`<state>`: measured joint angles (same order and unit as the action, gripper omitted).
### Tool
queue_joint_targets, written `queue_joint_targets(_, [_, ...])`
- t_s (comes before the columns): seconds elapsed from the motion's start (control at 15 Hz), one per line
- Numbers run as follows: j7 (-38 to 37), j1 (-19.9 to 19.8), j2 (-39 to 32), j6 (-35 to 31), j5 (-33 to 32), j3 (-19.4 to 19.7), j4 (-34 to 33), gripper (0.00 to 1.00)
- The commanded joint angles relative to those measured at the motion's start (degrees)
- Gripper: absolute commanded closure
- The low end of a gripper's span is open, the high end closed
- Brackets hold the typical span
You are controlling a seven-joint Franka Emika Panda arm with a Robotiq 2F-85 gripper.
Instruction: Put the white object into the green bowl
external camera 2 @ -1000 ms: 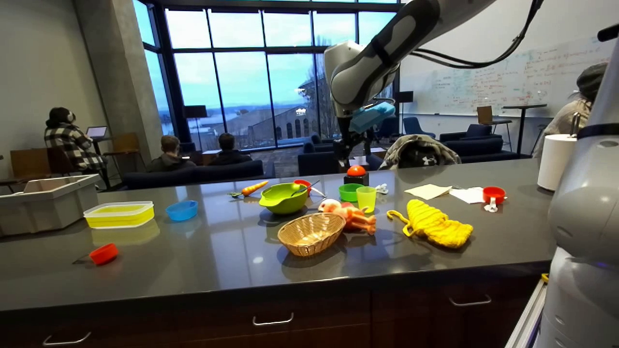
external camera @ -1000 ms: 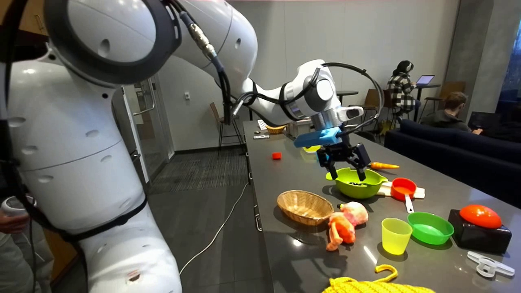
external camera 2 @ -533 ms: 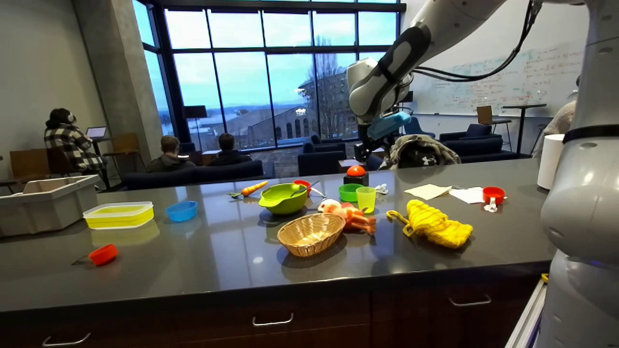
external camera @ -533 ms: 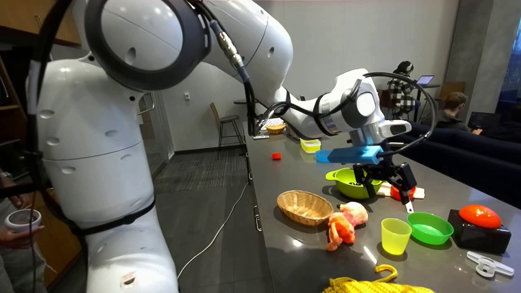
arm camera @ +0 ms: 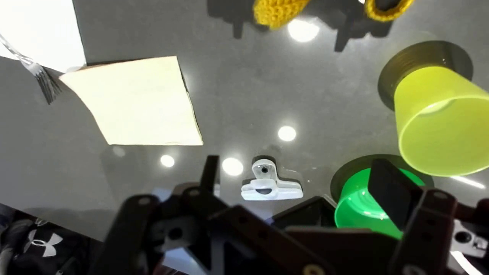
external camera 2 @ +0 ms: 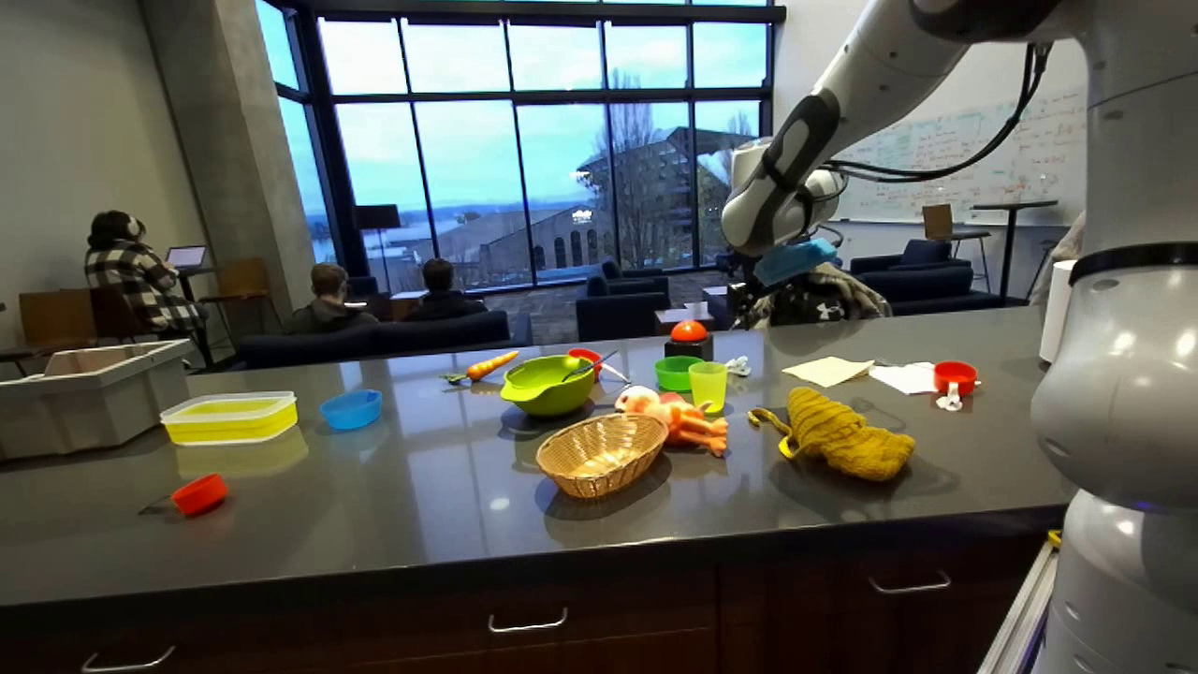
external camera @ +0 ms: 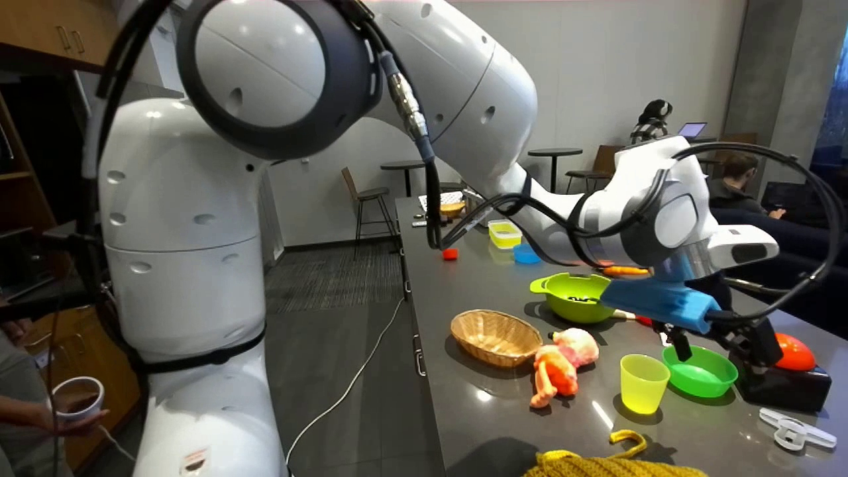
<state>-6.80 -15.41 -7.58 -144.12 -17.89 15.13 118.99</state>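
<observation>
Hanging above the dark surface (external camera: 490, 285), the claw (arm camera: 300, 172) had its two fingers (arm camera: 393, 191) spread wide and held nothing. In the wrist view I saw the small white clip (arm camera: 272, 187) lying on the surface, framed between the fingers but touched by neither. Taking that clip as the centre of the dial, the small green bowl (arm camera: 353, 208) sat at three o'clock, partly covered by a finger; the yellow cup (arm camera: 443, 122) stood at two, and a cream sheet (arm camera: 145, 103) lay at ten, with a fork (arm camera: 37, 71) farther out that way.

In an exterior view the clip lay at six o'clock from the black box (external camera: 785, 391) with its red dome (external camera: 796, 352), near it but apart. The claw overlapped the box and the rim of the small green bowl; how near it hung to either, I couldn't tell. At ten o'clock from that bowl sat the lime-green bowl (external camera: 575, 311), something dark inside it too small to make out. The wicker basket (external camera: 497, 336) was at eight o'clock from the lime-green bowl, and a pink-and-orange plush toy (external camera: 560, 374) at six.
</observation>
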Motion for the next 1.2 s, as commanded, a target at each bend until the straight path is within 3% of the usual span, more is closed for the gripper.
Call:
queue_joint_targets(0.0, [8.83, -2.53, -6.37, -5.06, 11.99, -0.61, -5.55, 0.0])
queue_joint_targets(0.2, [17.13, -4.47, -9.32, -6.32, 21.48, -3.25, -10.15, 0.0])
queue_joint_targets(0.27, [13.21, -2.83, -7.4, -6.39, 17.74, -1.08, -6.66, 0.0])
queue_joint_targets(0.47, [15.36, -3.42, -9.27, -6.36, 20.21, -2.3, -9.5, 0.0])
queue_joint_targets(1.13, [14.84, -3.52, -8.95, -8.02, 19.38, -1.69, -8.71, 0.0])
